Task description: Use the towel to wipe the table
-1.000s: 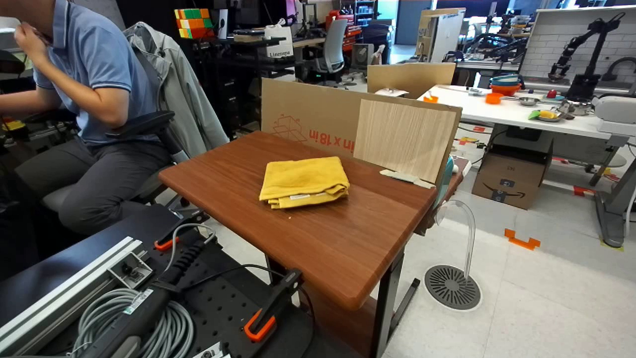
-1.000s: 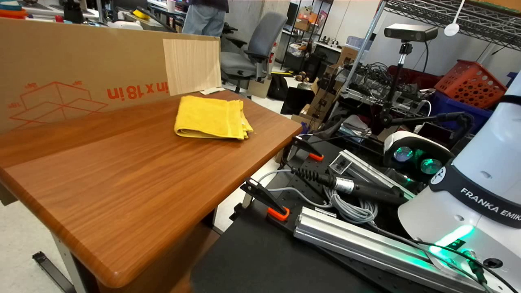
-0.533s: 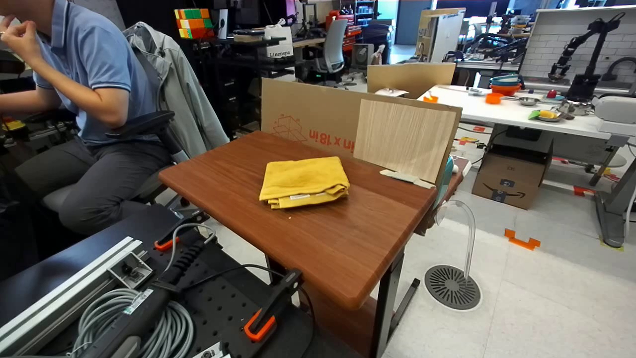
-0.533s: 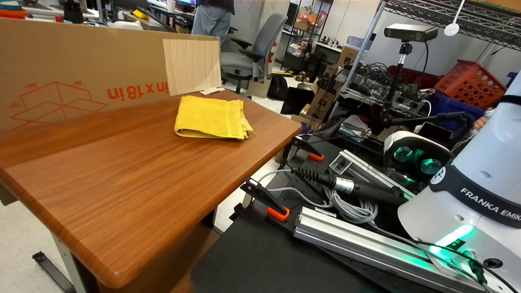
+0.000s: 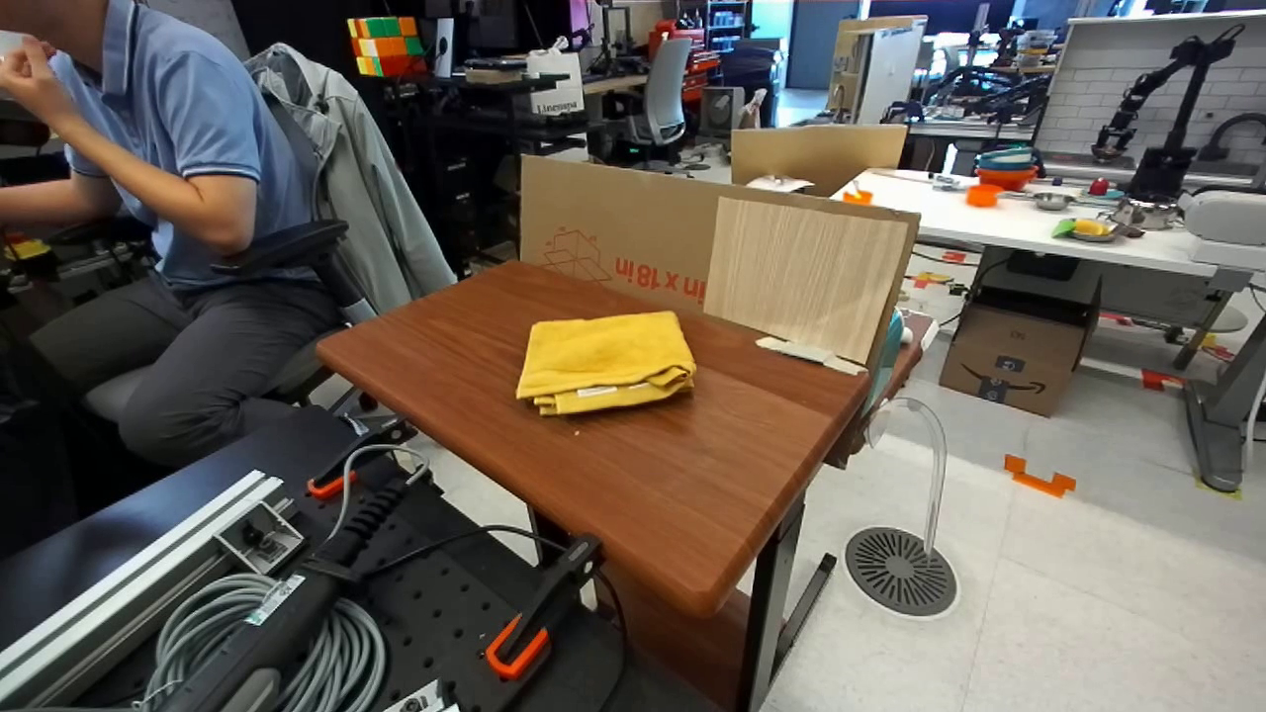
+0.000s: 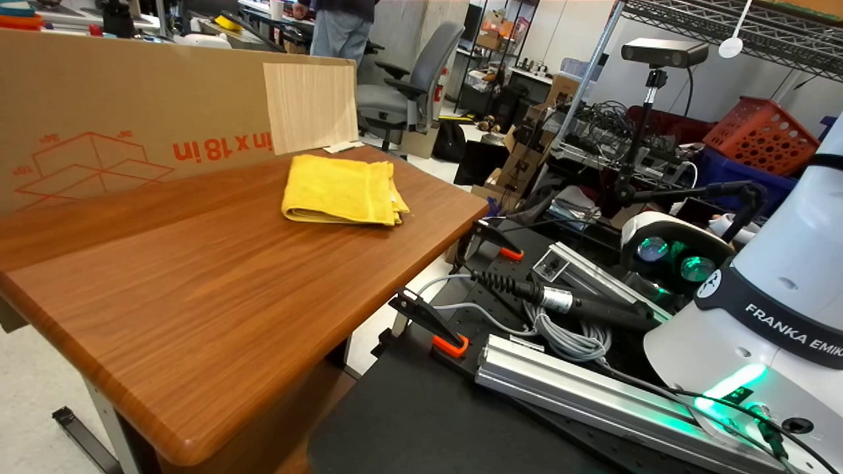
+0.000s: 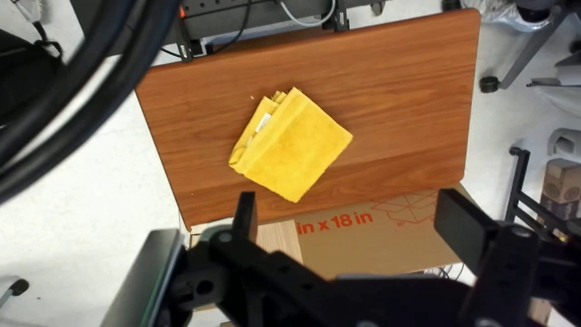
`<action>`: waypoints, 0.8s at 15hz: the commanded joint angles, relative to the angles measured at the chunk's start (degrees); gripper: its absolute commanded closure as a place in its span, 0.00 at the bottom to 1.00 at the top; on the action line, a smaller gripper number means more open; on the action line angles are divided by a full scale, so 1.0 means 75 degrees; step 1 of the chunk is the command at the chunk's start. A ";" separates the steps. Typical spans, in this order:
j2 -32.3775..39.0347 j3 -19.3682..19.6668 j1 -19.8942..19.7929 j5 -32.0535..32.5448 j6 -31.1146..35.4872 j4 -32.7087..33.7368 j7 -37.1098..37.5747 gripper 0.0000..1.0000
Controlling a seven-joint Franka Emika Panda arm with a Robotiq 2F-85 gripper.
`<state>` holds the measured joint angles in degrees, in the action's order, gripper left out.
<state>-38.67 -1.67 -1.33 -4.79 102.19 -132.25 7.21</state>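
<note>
The glossy reddish-brown wood-grain table (image 7: 181,122) bears, in the wrist view, a folded mustard-yellow cloth towel (image 7: 295,150), probably light and limp, best pinched at its layered left edge; further down, the black two-fingered gripper (image 7: 348,211) gapes, empty

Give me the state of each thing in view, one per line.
Towel: folded, edges uneven, not held.
Table: pale speck on it beside the towel.
Jaws: open, holding nothing.
Cardboard: upright along the table's edge.
Pale panel: upright against the cardboard.
Grey cable: coiled.
Base light: lit green.
</note>
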 commanded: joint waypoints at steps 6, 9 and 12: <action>0.2807 -0.1110 -0.0272 0.0602 0.1656 0.0492 0.2715 0.00; 0.4010 -0.1035 -0.0207 0.0968 0.1775 0.0916 0.3597 0.00; 0.4881 -0.0785 -0.0044 0.1169 0.1600 0.1414 0.4153 0.00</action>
<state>-8.78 -8.62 -2.07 2.50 115.08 -127.16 34.21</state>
